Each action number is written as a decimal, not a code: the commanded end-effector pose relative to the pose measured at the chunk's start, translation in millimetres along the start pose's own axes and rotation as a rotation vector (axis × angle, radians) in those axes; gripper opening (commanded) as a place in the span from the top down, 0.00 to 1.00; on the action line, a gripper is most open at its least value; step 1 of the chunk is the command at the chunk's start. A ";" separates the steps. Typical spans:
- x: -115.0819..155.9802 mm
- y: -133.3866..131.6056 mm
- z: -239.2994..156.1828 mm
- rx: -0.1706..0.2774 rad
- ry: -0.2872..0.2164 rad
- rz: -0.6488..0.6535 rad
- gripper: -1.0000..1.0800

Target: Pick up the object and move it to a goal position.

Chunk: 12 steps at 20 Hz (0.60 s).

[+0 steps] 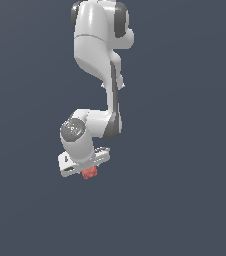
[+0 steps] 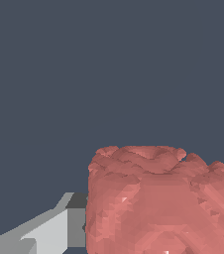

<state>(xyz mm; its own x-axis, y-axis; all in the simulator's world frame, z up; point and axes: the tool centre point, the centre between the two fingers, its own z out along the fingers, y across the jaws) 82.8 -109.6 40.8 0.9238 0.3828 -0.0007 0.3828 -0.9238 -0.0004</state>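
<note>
The object (image 1: 89, 173) is a small matte red-pink knobbly lump. In the exterior view it sits directly under the white gripper (image 1: 88, 172), tucked against the hand's underside. In the wrist view the object (image 2: 156, 198) fills the near field, with one grey-white finger (image 2: 49, 230) pressed against its side. The other finger is hidden behind the lump. The gripper appears shut on the object. The white arm hangs down from the top of the exterior view, with its hand tilted.
Only a plain dark blue-grey background shows around the arm in both views. No goal marker, table edge or other object is visible.
</note>
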 end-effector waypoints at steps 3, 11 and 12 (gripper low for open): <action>-0.2 -2.3 -8.4 0.000 0.001 0.000 1.00; -3.0 -14.7 -50.7 0.000 0.001 0.000 1.00; -3.5 -17.0 -58.8 0.000 0.001 0.000 1.00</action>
<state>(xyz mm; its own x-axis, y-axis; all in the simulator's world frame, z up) 74.6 -98.1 87.6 0.9239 0.3826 -0.0013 0.3826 -0.9239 -0.0008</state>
